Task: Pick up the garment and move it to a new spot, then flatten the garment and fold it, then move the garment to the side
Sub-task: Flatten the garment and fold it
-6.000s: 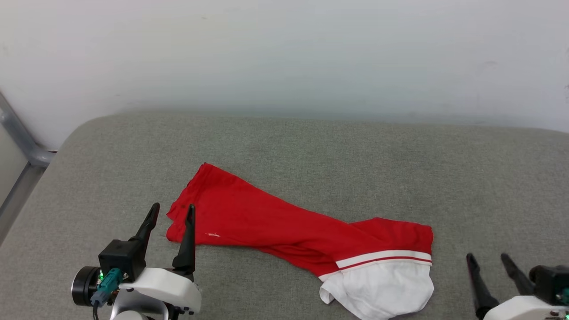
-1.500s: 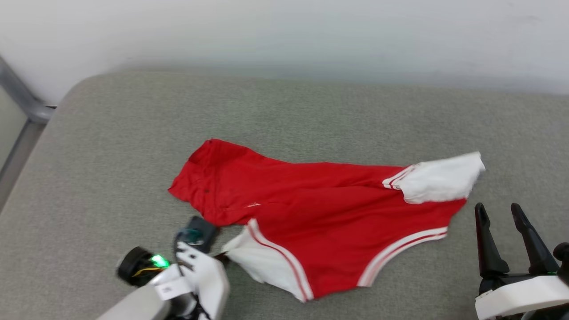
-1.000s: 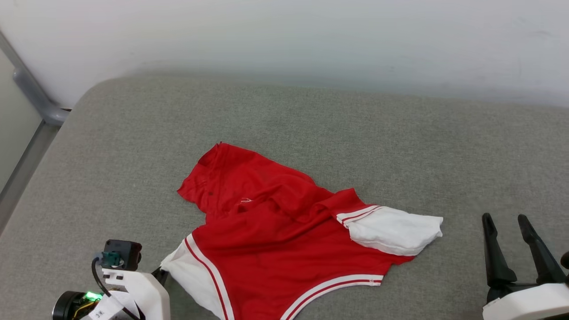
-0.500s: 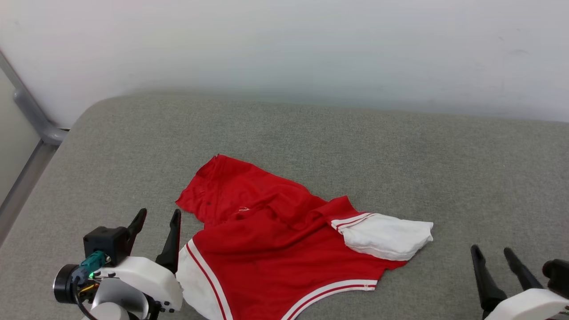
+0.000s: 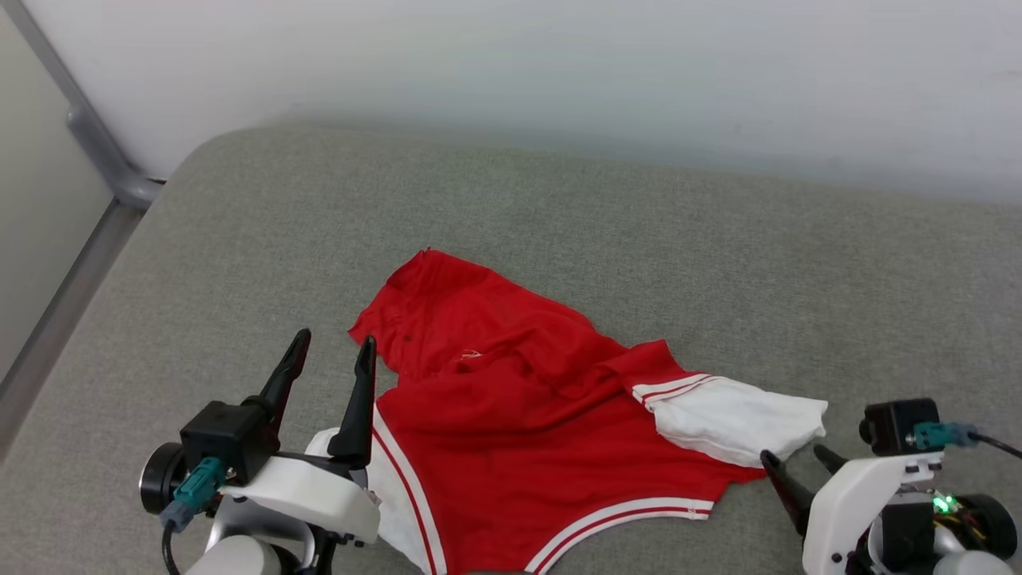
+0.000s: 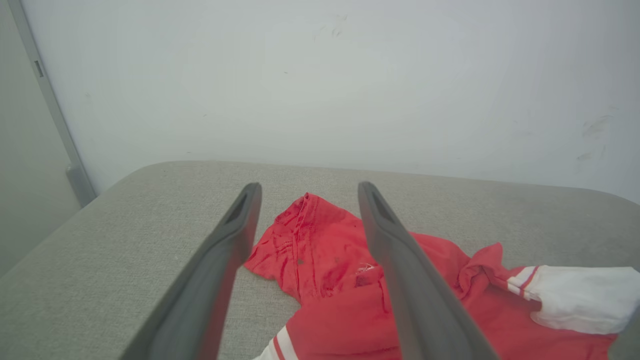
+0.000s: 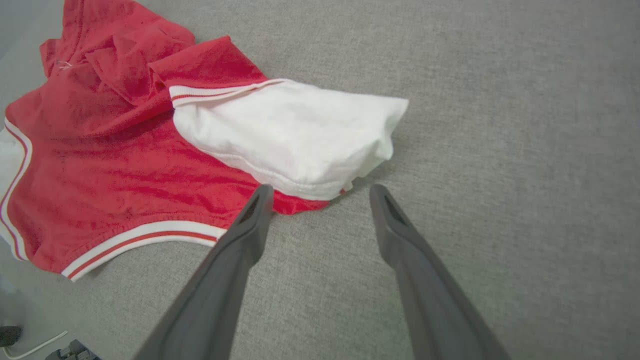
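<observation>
While the garment (image 5: 511,415) lies rumpled ahead of the wide, empty left pincer (image 5: 336,337) and right pincer (image 5: 792,454), flattening, folding and shifting aside look undone.

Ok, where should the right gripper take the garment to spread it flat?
Take the garment by the white cuff that lies folded over the red, at its free outer corner. Come in low from the right, where the open right gripper points. That corner looks loose and puffed up off the cushion, so a finger can probably slide under it.
</observation>
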Robot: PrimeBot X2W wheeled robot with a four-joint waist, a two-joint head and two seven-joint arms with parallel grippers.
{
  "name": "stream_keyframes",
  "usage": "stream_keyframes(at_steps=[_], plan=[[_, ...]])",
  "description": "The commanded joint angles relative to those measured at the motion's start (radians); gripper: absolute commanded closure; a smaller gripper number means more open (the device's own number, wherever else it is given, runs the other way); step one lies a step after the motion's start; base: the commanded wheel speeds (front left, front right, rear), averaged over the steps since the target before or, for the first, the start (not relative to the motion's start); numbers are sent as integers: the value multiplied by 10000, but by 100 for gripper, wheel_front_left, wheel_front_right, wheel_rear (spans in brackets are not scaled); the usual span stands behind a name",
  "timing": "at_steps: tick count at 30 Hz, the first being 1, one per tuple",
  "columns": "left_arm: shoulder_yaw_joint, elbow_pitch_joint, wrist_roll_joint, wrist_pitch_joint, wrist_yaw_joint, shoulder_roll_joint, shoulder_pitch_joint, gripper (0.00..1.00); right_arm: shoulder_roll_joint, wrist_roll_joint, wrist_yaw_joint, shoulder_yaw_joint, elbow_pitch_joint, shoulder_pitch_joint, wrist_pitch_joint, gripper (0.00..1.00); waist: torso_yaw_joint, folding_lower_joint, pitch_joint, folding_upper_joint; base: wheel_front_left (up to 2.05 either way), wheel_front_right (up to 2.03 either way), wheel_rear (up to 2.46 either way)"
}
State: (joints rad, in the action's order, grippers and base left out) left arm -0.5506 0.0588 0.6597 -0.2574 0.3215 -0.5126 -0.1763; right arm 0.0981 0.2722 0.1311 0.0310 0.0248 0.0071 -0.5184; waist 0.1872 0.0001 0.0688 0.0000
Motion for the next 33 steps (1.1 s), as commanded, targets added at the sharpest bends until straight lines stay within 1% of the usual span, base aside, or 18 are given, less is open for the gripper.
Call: stream_keyframes(at_steps=[1, 5, 8, 9, 10, 16, 20, 23, 24, 25, 27, 31, 33], plan=[[-64, 30, -94, -42, -84, 105, -157, 0, 195, -69, -7, -42, 252, -398, -141, 0, 210, -1, 246, 0, 0, 0, 0], [-29, -74, -165, -68, -222, 253, -298, 0, 309, -285, -7, -45, 912, -1076, -308, 0, 353, -1, 519, 0, 0, 0, 0], [16, -168, -227, -75, -317, 368, -346, 0, 432, -207, -7, -199, 1307, -1401, -420, 0, 402, -1, 640, 0, 0, 0, 0], [37, -208, -238, -78, -350, 397, -350, 0, 438, -155, -7, -241, 1381, -1498, -448, 76, 409, -1, 663, 0, 0, 0, 0], [56, -245, -244, -81, -386, 418, -347, 0, 448, -101, -7, -302, 1451, -1573, -475, 100, 410, -1, 680, 0, 0, 0, 0], [237, -446, -340, -93, -441, 490, -196, 0, 656, 21, -7, -290, 1106, -1981, -364, 100, 242, -1, 596, 0, 0, 0, 0], [289, -509, -413, -96, -429, 455, -107, 0, 778, -40, -7, 208, 659, -2145, -442, 100, 10, -1, 438, 0, 0, 0, 0], [290, -527, -433, -97, -430, 447, -43, 0, 784, -125, -8, 1009, 417, -1995, -669, 100, -126, -1, 369, 0, 0, 0, 0], [280, -545, -439, -97, -435, 442, -25, 0, 697, -154, -7, 1324, 347, -1867, -778, 100, -159, -1, 357, 0, 0, 0, 0], [280, -545, -439, -97, -435, 442, -25, 0, 697, -154, -7, 1324, 347, -1867, -778, 100, -159, -1, 357, 0, 0, 0, 0], [279, -565, -443, -98, -438, 426, -3, 0, 566, -229, -8, 2077, 325, -1549, -1026, 100, -232, -1, 342, 0, 0, 0, 0], [243, -638, -405, -51, -431, 402, 65, 0, 106, -287, -8, 3546, 422, -883, -1547, 100, -350, -1, 321, 0, 0, 0, 0], [244, -656, -381, -37, -415, 390, 74, 0, -133, -158, -7, 4186, 606, -566, -1628, 100, -394, -1, 342, 0, 0, 0, 0]])
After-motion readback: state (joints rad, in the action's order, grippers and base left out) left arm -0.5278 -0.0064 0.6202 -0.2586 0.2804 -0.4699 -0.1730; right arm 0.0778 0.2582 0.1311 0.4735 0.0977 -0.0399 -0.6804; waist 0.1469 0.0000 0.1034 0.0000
